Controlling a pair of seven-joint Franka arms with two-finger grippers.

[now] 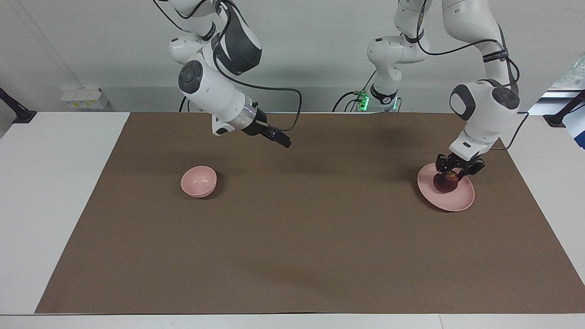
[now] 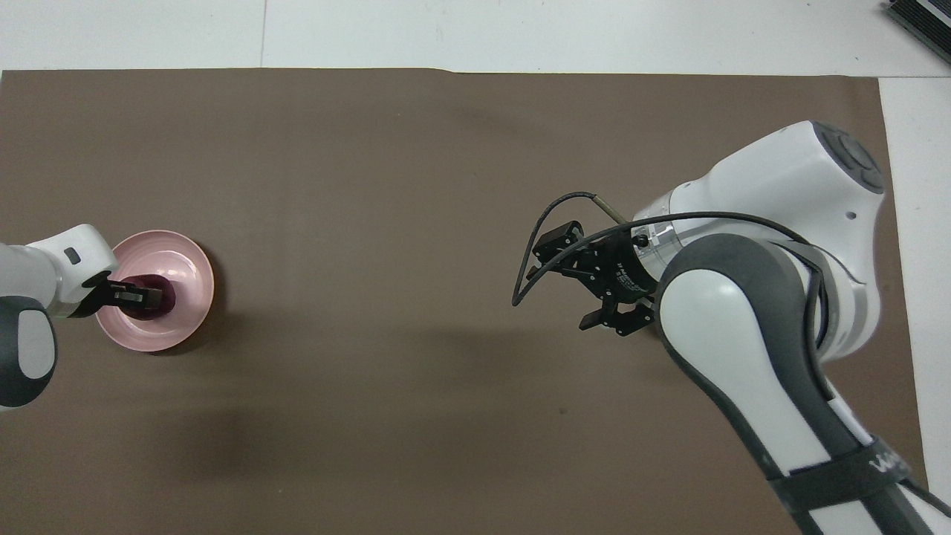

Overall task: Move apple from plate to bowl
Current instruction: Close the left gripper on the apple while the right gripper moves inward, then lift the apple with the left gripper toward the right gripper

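- Brown matte mat (image 1: 292,237) covers the table.
- Left gripper (image 1: 458,170) is down on the round dark red apple (image 1: 446,183), its fingers clamped around it (apple rests on the plate).
- Plate (image 1: 459,197): shallow, pale pink, smooth, at the left arm's end.
- Right gripper (image 1: 282,138) waits raised over the mat, fingers apart.
- Bowl (image 1: 198,181): deep, round, pink, at the right arm's end.

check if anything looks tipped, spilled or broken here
Nothing stands out. The plate lies flat with the apple on it, the left gripper down at the apple. The bowl sits upright toward the right arm's end. The right gripper hangs above the brown mat.
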